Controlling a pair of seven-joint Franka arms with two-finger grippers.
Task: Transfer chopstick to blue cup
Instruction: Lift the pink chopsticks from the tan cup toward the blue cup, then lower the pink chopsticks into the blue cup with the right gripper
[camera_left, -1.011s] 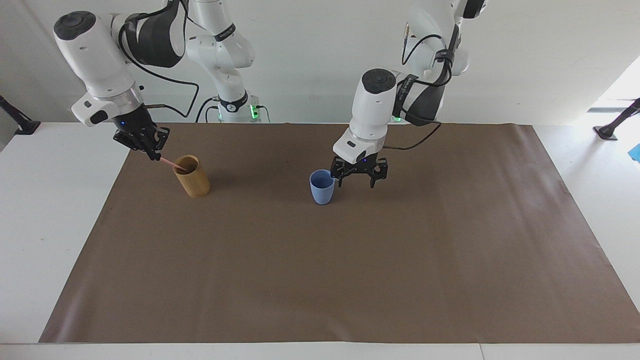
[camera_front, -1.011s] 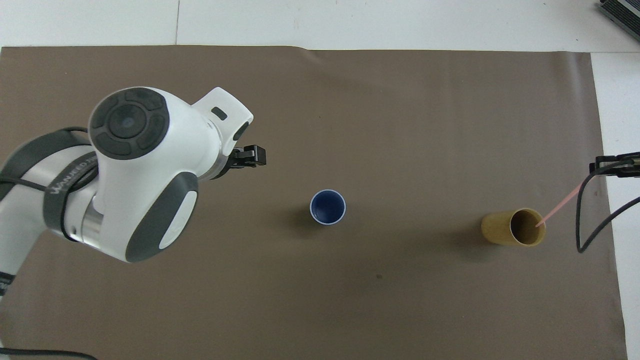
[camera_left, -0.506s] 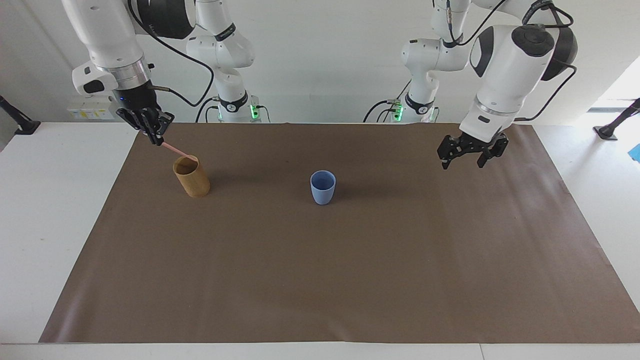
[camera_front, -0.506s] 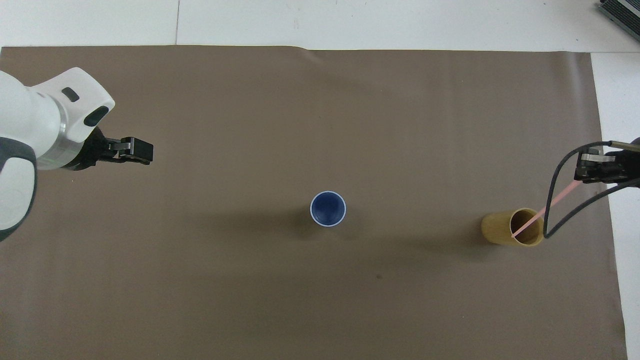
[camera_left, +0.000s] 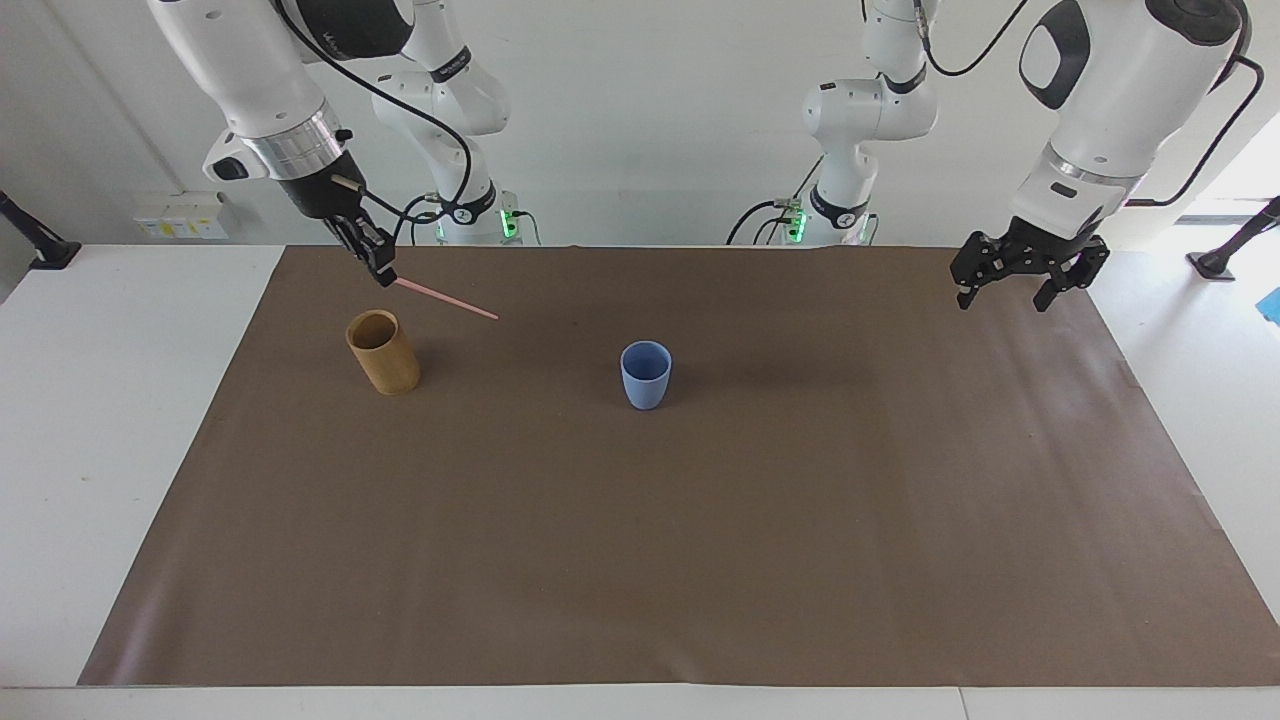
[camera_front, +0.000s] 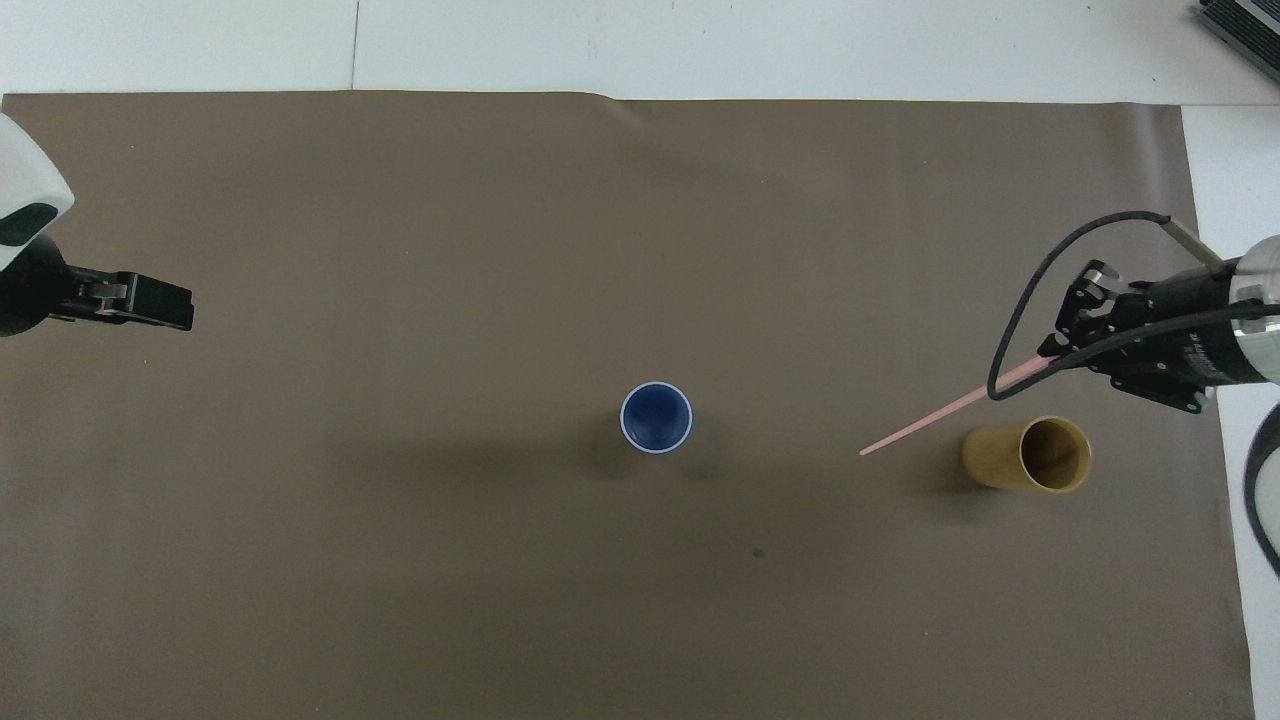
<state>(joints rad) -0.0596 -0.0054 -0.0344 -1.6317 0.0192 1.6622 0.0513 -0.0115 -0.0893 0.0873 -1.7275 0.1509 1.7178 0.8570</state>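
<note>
Facing view: the right gripper (camera_left: 383, 268) has its jaws clamped on one end of the chopstick (camera_left: 445, 300), held aloft beside the tan cup (camera_left: 383, 352). Light, stiff and slippery, it may pivot. Blue cup (camera_left: 645, 374) stands mid-counter; the left gripper (camera_left: 1003, 286) waits, jaws apart.

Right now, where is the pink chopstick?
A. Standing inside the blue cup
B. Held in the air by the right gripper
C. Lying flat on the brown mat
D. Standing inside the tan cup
B: the right gripper is shut on one end of the chopstick, which slants in the air clear of the tan cup and short of the blue cup.
</note>
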